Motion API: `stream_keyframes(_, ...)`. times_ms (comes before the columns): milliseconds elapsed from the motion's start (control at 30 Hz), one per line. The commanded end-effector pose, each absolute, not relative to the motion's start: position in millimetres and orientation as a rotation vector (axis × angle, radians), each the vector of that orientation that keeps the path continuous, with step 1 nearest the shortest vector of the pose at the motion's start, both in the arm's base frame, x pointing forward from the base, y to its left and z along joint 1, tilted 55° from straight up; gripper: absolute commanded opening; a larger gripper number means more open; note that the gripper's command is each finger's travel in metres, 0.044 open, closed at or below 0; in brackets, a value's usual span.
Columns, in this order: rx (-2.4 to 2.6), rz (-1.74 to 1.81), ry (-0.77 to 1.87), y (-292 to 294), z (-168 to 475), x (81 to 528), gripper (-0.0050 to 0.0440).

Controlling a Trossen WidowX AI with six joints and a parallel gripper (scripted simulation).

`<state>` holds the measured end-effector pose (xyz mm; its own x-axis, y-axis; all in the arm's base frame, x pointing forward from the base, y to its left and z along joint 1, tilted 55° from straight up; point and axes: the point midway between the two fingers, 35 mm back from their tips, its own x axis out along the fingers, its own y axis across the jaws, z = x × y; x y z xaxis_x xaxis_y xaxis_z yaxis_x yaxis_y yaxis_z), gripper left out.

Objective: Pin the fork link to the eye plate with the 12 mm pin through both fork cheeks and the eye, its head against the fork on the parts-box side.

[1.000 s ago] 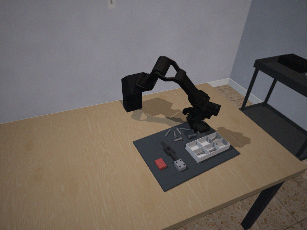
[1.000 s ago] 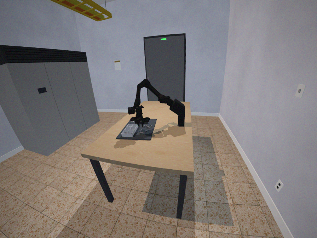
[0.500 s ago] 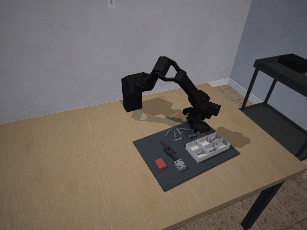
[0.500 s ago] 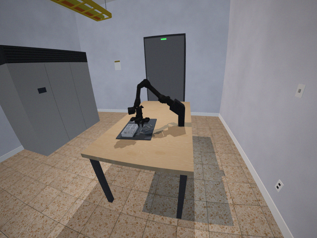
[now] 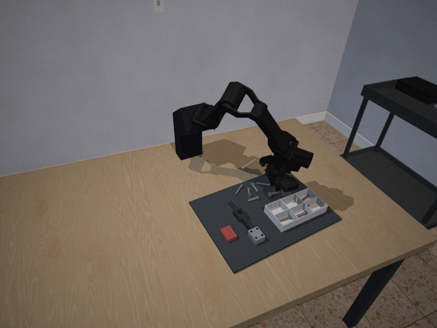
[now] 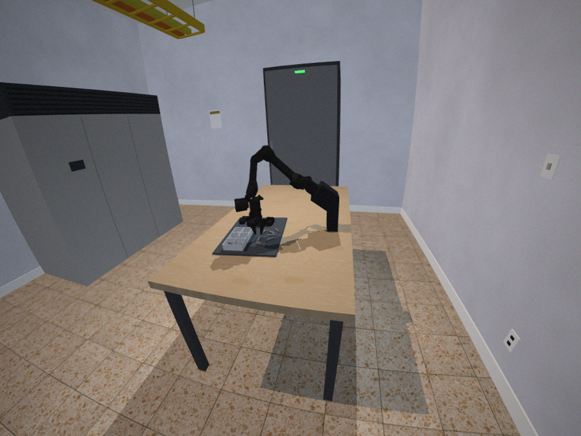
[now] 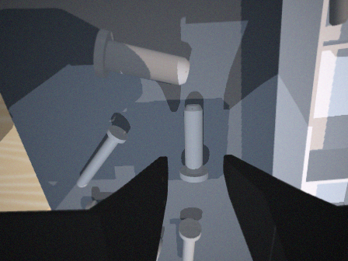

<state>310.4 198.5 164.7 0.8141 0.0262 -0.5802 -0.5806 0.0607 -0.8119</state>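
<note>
This is a bare workshop or lab room. A wooden table (image 6: 262, 281) on dark legs stands on a terrazzo tile floor (image 6: 93, 375) between plain pale walls. Grey metal cabinets (image 6: 84, 187) line one side, a grey door (image 6: 302, 126) carries a green light above, and a yellow overhead tray (image 6: 154, 16) hangs from the ceiling.

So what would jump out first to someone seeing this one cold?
The black arm bends down over a dark mat on the table. Its gripper is open just above a pin among several loose ones. Next to that, the white parts box and a red block stand out on the mat.
</note>
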Motion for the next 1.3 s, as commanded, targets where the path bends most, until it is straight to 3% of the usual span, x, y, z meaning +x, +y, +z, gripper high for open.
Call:
stream_keyframes(0,-1.445,0.487,0.470,199,164,314,0.0150)
stream_keyframes(1267,-1.439,0.482,0.462,200,153,336,0.0150)
